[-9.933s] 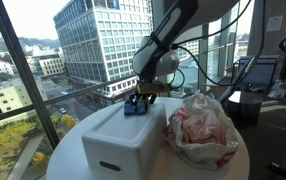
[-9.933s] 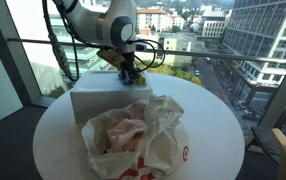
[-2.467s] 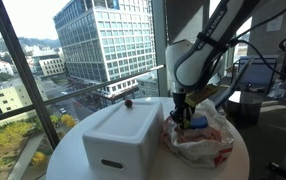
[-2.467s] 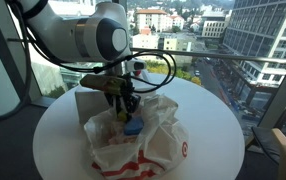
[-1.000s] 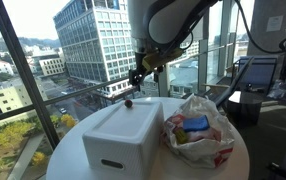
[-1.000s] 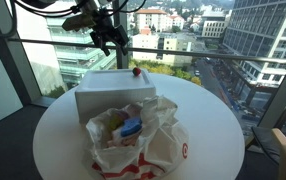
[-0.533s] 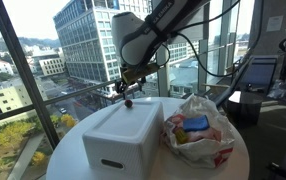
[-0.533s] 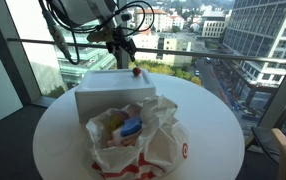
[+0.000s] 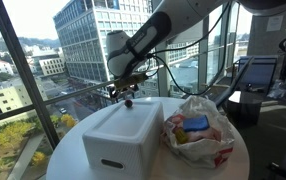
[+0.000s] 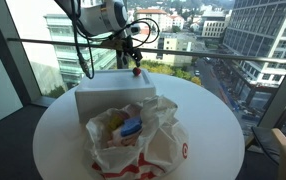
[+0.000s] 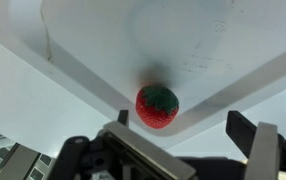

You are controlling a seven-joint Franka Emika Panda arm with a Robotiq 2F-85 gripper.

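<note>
Red strawberry with a green cap (image 11: 157, 106) lies on the flat top of the white rectangular box (image 9: 123, 140), at the box's far end, close to the corner where the top meets its edges. In both exterior views it shows as a small dark-red dot there (image 9: 129, 101) (image 10: 136, 71), alone on the lid.

As for progress, the berry has not been picked up: it rests on the box and nothing grips it. To the right of the box in an exterior view, and nearer the camera in the other, the crumpled white plastic bag with red print (image 10: 158, 140) stands open on the round white counter (image 10: 213, 130), touching or just beside the box. A blue object (image 10: 131, 128) lies inside the bag, with something yellowish next to it that is too small to identify. By my judgement, closing on the berry and lifting it off the box is all yet to be done.

The fingers (image 11: 248, 135) are spread wide and empty. They hang just above the strawberry, one on each side of it in the wrist view, with clear lid showing between each finger and the fruit. Whether the tips already brush the lid is hard to tell from these angles; they seem slightly above it.
</note>
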